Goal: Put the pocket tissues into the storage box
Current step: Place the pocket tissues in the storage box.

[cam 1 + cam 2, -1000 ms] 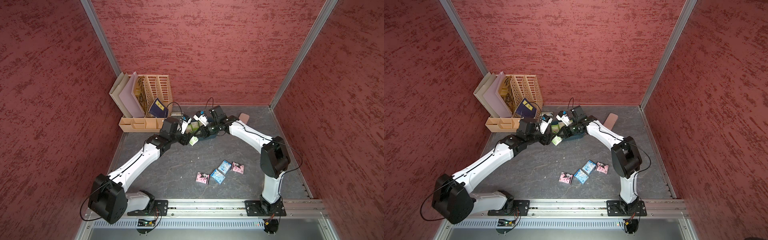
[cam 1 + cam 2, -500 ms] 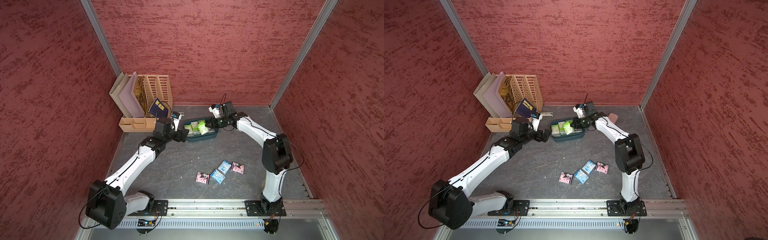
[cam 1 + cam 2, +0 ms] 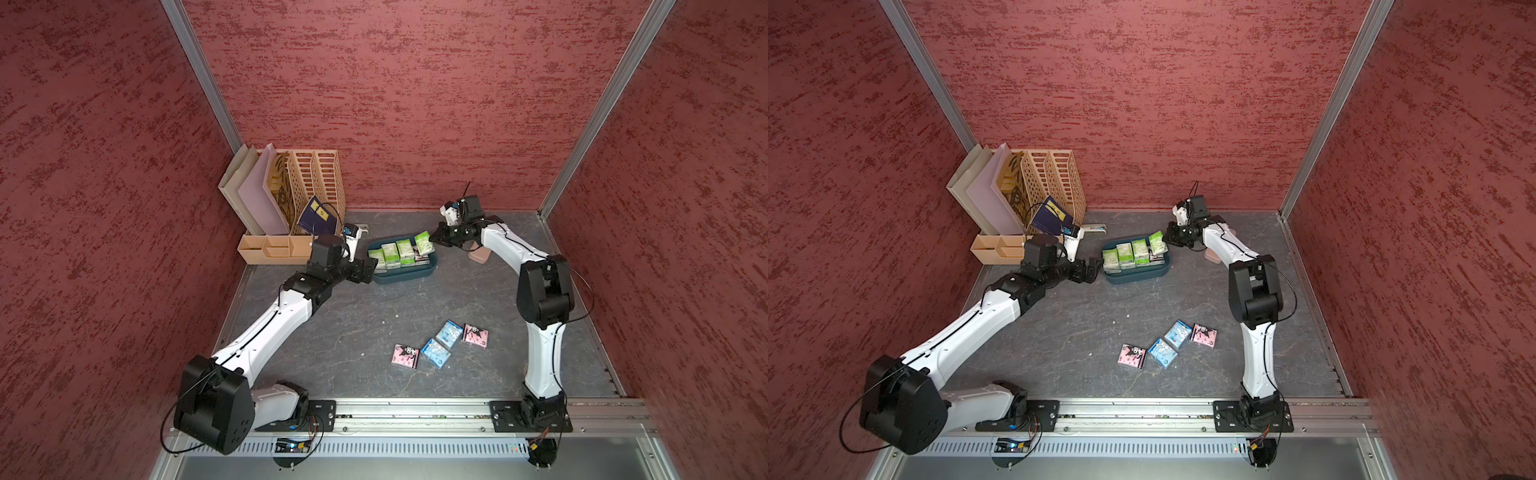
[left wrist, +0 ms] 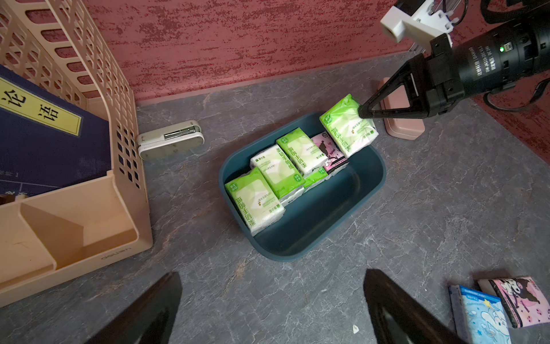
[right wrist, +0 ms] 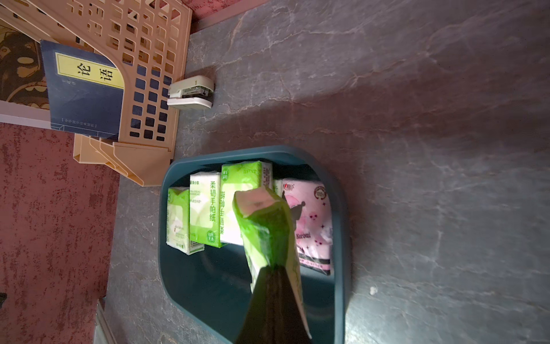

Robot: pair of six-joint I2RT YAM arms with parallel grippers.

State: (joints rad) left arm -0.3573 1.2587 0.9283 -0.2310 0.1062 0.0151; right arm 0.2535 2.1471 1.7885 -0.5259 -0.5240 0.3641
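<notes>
Mostly green-and-white pocket tissues [image 4: 281,171] inside teal storage box [image 4: 327,214].

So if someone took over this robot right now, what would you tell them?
Right gripper: shut on a green packet, held over one end of the storage box, not yet released.
Left gripper: open, empty, beside the box's other end.
Done: several green packets and a pink one lie in the box.
To do: release the held packet, then fetch four loose packets, two pink, two blue, on the table.
</notes>
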